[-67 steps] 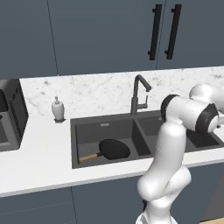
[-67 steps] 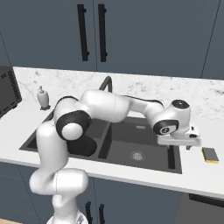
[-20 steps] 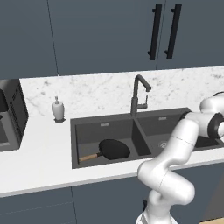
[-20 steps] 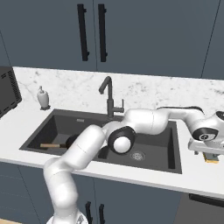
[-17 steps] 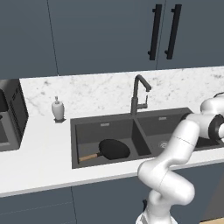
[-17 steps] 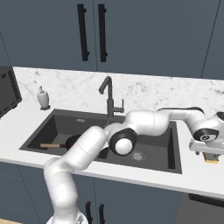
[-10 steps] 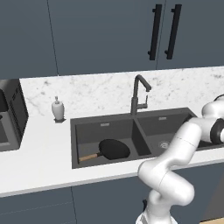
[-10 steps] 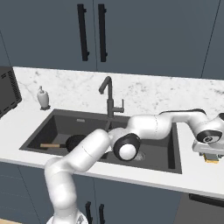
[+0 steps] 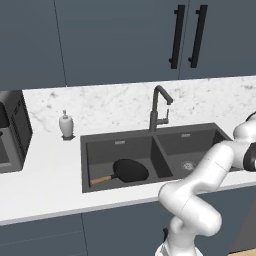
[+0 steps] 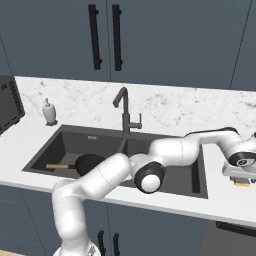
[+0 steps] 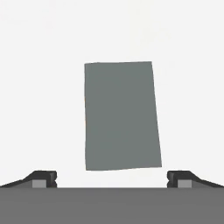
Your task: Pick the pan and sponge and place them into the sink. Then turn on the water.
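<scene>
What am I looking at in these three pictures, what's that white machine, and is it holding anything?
It is a white robot arm in a computer-rendered kitchen. Two pictures come from cameras behind the arm, one to its left and one to its right. The third looks straight down from its hand.

The white counter holds a dark double sink with a faucet and a soap dispenser. A black pan with a wooden handle lies in the left basin.

The gripper is open and holds nothing. It hangs over the sponge, grey-green side up, on the counter right of the sink.
</scene>
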